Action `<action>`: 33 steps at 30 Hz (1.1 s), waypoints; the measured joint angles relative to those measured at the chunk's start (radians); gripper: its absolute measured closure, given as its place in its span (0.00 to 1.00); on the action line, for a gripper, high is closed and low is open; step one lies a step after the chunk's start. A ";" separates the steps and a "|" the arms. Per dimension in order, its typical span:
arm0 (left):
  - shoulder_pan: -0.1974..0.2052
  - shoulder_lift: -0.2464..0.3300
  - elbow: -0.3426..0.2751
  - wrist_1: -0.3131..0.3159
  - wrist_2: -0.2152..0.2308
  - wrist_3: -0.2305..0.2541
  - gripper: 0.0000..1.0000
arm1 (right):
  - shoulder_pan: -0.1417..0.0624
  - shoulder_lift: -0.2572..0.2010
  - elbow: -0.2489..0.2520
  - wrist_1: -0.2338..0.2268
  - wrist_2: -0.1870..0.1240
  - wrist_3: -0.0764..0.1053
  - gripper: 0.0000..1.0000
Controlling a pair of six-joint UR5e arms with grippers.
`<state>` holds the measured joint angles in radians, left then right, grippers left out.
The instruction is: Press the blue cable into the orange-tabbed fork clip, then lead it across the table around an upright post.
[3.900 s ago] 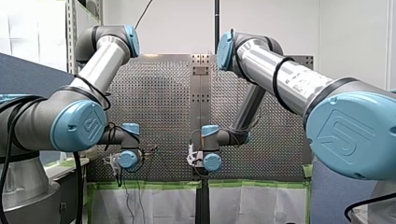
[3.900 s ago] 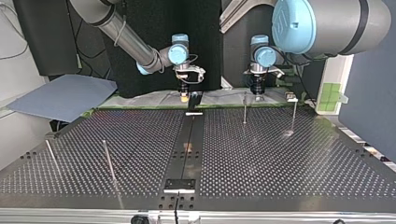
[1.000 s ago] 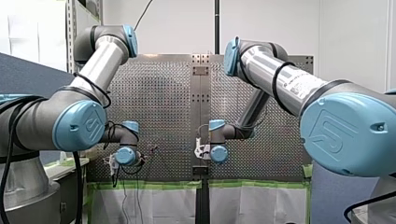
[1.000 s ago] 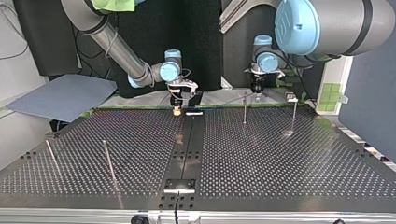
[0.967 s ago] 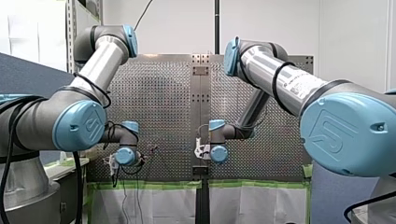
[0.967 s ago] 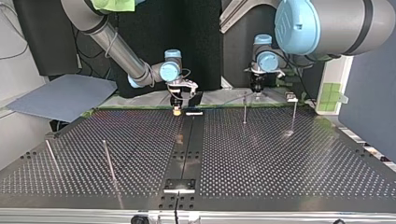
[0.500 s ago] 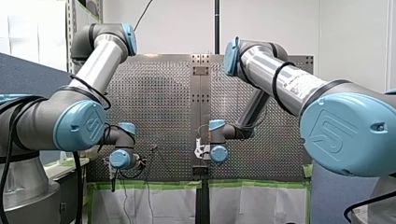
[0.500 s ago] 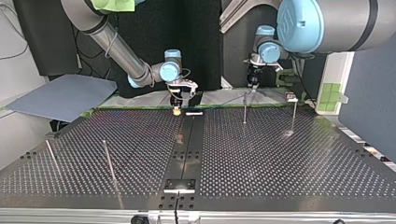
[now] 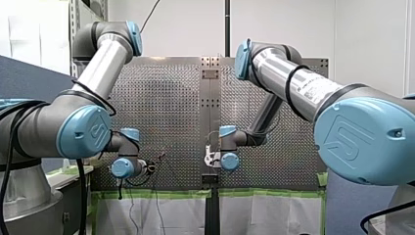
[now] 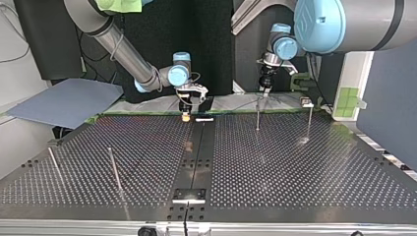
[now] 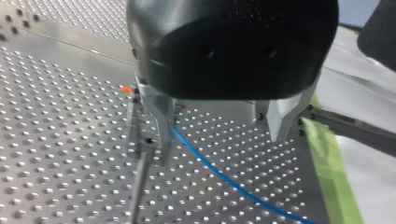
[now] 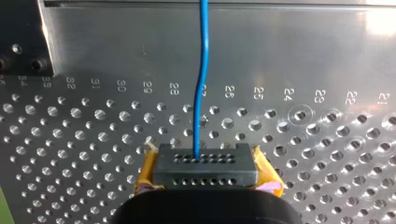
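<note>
Open run, top view: perforated table (image 10: pixel 295 172), middle stretch between the post groups.
Top view's left: thin post (image 10: pixel 114 169); outer post (image 10: pixel 54 164) beside it.
Top view's far right: upright post (image 10: pixel 257 117) just beside my left gripper (image 10: pixel 265 92); corner post (image 10: pixel 309 120) near.
Low line: blue cable (image 11: pixel 224 175) slanting over the holes from beside one of its spread fingers (image 11: pixel 161 123).

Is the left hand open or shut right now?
Open. The left hand has its fingers wide apart in the left wrist view; the blue cable runs beside one, not pinched between them.
</note>
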<state>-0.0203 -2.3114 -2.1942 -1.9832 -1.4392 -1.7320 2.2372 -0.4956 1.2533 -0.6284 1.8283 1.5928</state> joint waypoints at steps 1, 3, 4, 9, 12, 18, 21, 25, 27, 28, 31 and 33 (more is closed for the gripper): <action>0.000 0.007 -0.007 0.008 -0.004 -0.004 0.00 | 0.000 0.000 0.000 0.000 0.000 0.000 1.00; 0.001 0.023 -0.023 0.021 -0.010 -0.015 0.00 | 0.000 0.000 0.000 0.000 0.000 0.000 1.00; 0.000 0.029 -0.029 0.024 -0.011 -0.018 0.00 | 0.000 0.000 0.000 -0.001 0.000 0.000 1.00; -0.009 0.071 -0.045 0.022 -0.007 -0.026 0.00 | 0.000 0.000 0.000 -0.002 0.000 0.001 1.00; -0.015 0.096 -0.047 0.020 -0.005 -0.026 0.00 | 0.000 0.000 0.000 -0.002 0.000 0.001 1.00; -0.026 0.116 -0.048 0.020 -0.014 -0.031 0.00 | 0.000 0.000 0.000 -0.002 0.000 0.001 1.00; -0.029 0.116 -0.048 0.020 -0.028 -0.033 0.00 | 0.000 0.000 0.000 -0.002 0.000 0.001 1.00; -0.035 0.116 -0.048 0.014 -0.043 -0.029 0.00 | -0.001 0.000 0.000 -0.003 0.000 0.001 1.00; -0.042 0.116 -0.048 0.002 -0.057 -0.022 0.00 | -0.001 0.000 0.000 -0.003 0.000 0.001 1.00; -0.044 0.115 -0.048 -0.003 -0.063 -0.020 0.00 | -0.001 0.000 0.000 -0.004 0.000 0.001 1.00; -0.052 0.112 -0.049 -0.014 -0.078 -0.016 0.00 | -0.001 0.000 0.000 -0.004 0.000 0.001 1.00; -0.055 0.112 -0.050 -0.018 -0.084 -0.015 0.00 | -0.001 0.000 0.000 -0.003 0.000 0.001 1.00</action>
<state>-0.0757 -2.1997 -2.2444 -2.0016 -1.5233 -1.7466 2.2360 -0.4953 1.2536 -0.6317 1.8287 1.5941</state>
